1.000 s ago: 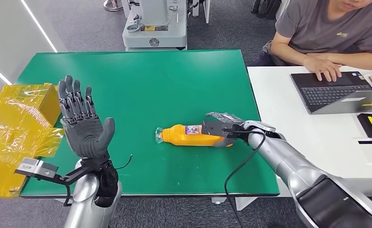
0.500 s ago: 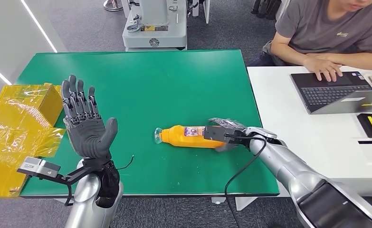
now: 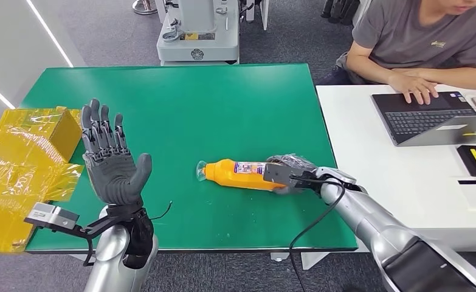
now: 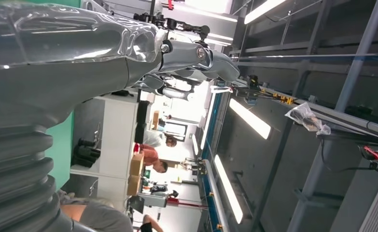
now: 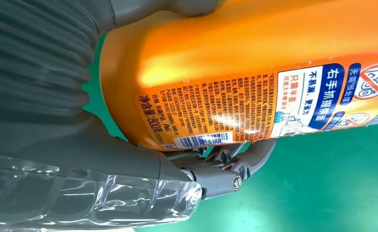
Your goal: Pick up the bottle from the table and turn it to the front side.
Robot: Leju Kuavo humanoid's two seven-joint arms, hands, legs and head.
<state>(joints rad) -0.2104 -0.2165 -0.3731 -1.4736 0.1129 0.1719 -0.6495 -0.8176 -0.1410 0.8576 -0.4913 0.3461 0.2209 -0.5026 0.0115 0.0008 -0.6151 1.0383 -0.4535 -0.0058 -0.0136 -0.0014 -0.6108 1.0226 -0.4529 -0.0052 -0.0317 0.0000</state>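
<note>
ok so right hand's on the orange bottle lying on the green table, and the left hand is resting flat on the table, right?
Not quite. The right hand does grip the orange bottle lying on the green table, but the left hand isn't resting flat: the head view shows it raised above the table, open, fingers pointing up, holding nothing.

bottle (image 3: 241, 173) lying on table (image 3: 180, 109), right robot hand (image 3: 287, 170) around its base, box (image 3: 22, 164) at table's left edge

Even, bright overhead light in the head view, sharp and with faint shadows on the green table (image 3: 223, 109). The left wrist view blows out around ceiling light strips (image 4: 249, 118) — perhaps slightly soft. Glare streaks the orange bottle (image 5: 254, 63).
</note>
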